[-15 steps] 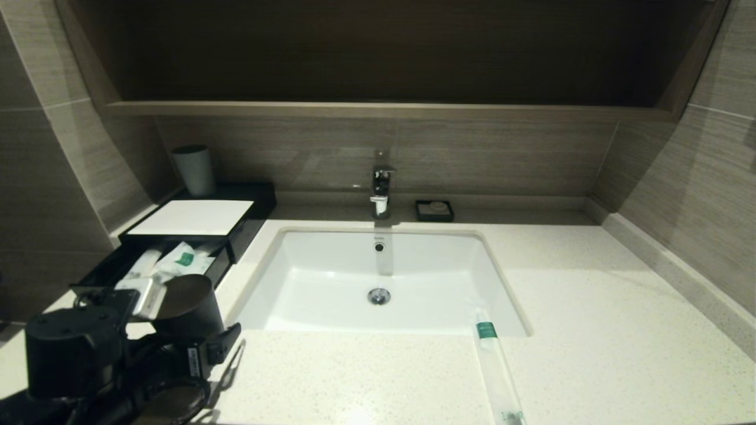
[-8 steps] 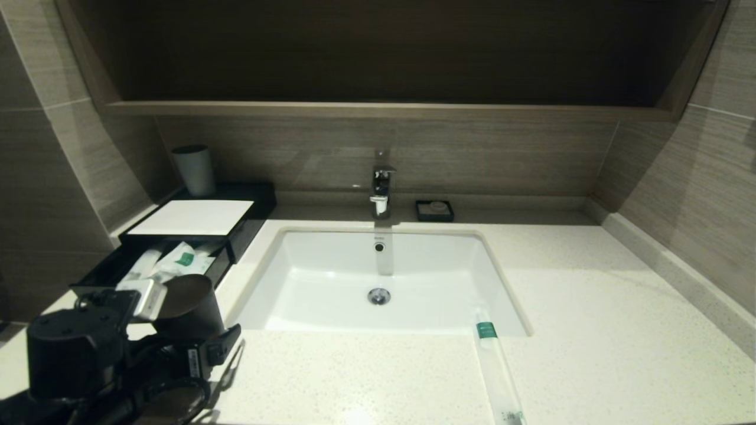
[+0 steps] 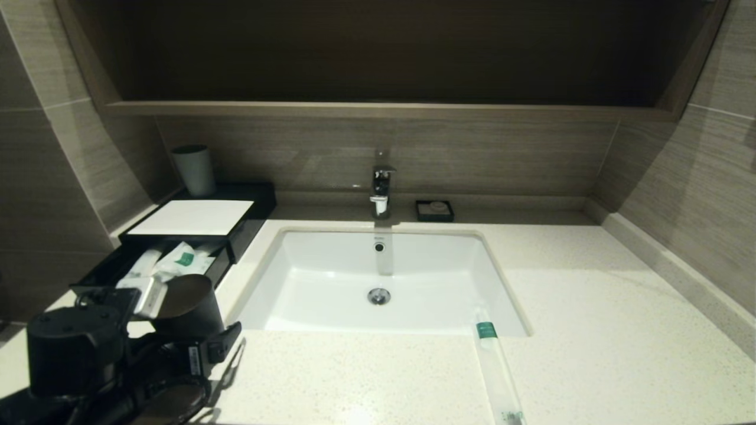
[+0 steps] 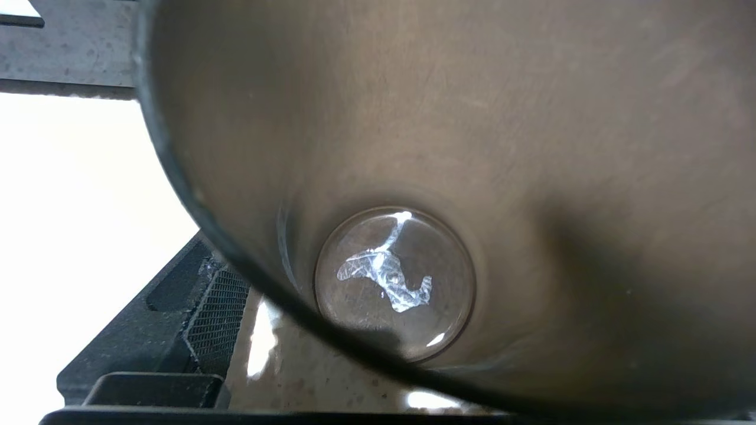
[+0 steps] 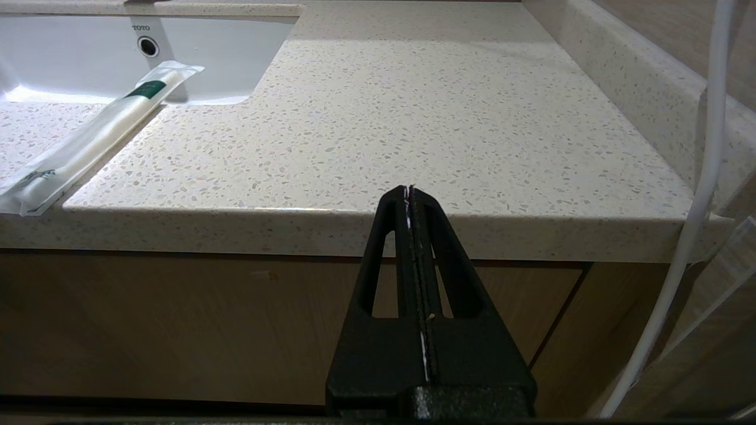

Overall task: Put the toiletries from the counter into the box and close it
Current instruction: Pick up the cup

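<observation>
Far left: we note the left gripper (image 3: 188,323) at one dark cup (image 3: 190,298); gripping or released, we cannot tell. Behind it, one box (image 3: 195,217) on the counter (image 3: 590,307) has its drawer out, with at least two sachets (image 3: 184,258) inside and one pale cup (image 3: 193,170) at its back. Rightward, one long sachet (image 3: 495,369) lies at the sink (image 3: 378,271) rim, and the right gripper (image 5: 411,195), clenched and empty, sits at the counter's front edge.
</observation>
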